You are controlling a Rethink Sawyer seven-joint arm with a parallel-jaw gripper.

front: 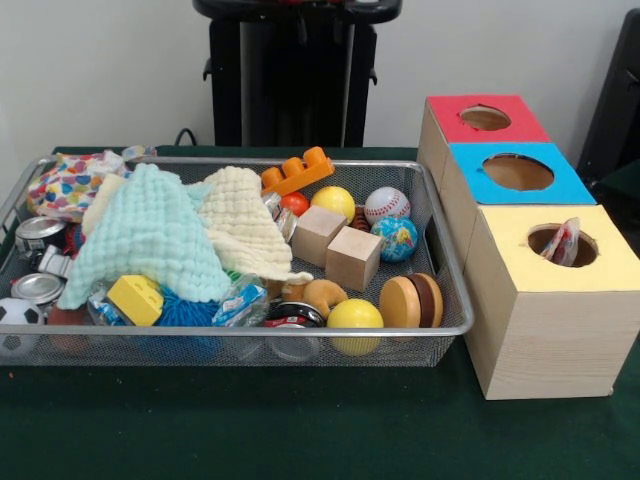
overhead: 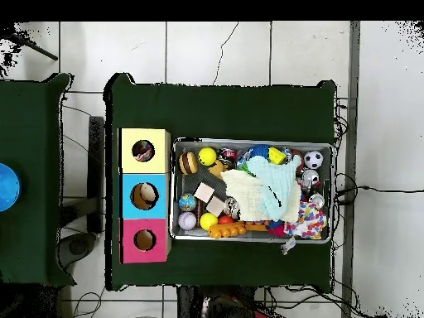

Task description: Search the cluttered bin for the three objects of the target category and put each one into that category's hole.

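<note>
so far one spotted cloth (front: 567, 242) pokes from the yellow box's hole (front: 545, 241); another spotted cloth (front: 65, 186) waits in the bin (front: 250, 330); the claw is raised and open.

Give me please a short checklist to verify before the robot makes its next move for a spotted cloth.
1. Gripper in view: ok; the front view shows it, at the top centre.
2. A spotted cloth reachable: ok; one lies uncovered in a corner of the bin, over the rim.
3. The hole in the yellow top open: not ok; a spotted piece sticks up out of the hole.
4. Other spotted cloths located: cannot tell; the mint-green cloth and the cream cloth cover much.
5. Yellow-topped box beside the bin: ok.
</note>
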